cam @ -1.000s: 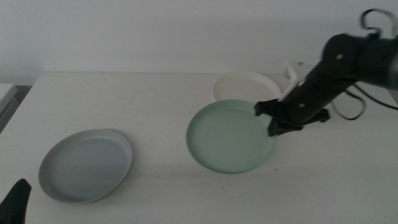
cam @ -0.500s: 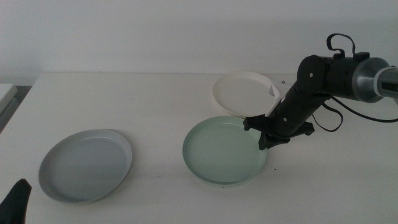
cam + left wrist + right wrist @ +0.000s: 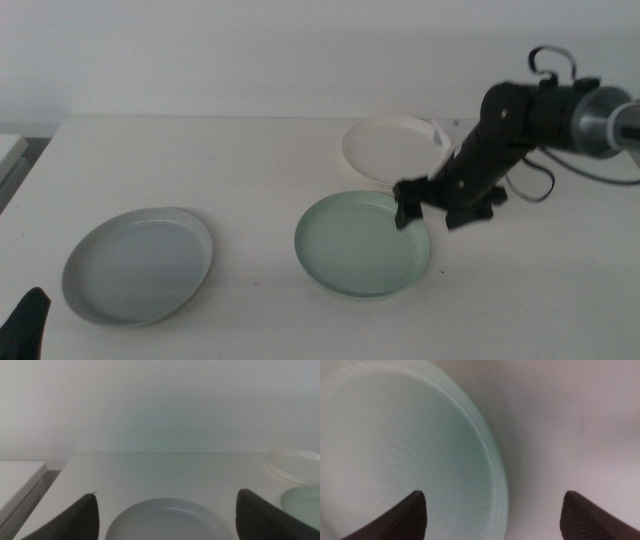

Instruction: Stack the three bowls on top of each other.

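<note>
In the middle view I am judging that the first placing step is wrapping up; the mint bowl (image 3: 362, 243) is lying flat on the desk (image 3: 250, 170) near its centre, the cream bowl (image 3: 393, 146) is sitting just behind it toward the far right, and the grey bowl (image 3: 139, 264) is resting well apart at the near left; nothing is stacked yet. My right gripper (image 3: 432, 207) is hovering over the mint bowl's far right rim, with the arm reaching in from the right, elbow raised and wrist bent down; my left gripper (image 3: 24, 327) is waiting at the near left corner.

In the left wrist view I am seeing that gripper's jaws spread wide and empty, with the grey bowl (image 3: 167, 520) lying between them a little ahead; the cream bowl (image 3: 295, 464) and mint bowl (image 3: 302, 505) are showing off to one side.

In the right wrist view the jaws are standing wide apart and released, with the mint bowl (image 3: 400, 455) rim running between them untouched; next I am thinking of picking one bowl by its rim and carrying it onto another, keeping it level.
</note>
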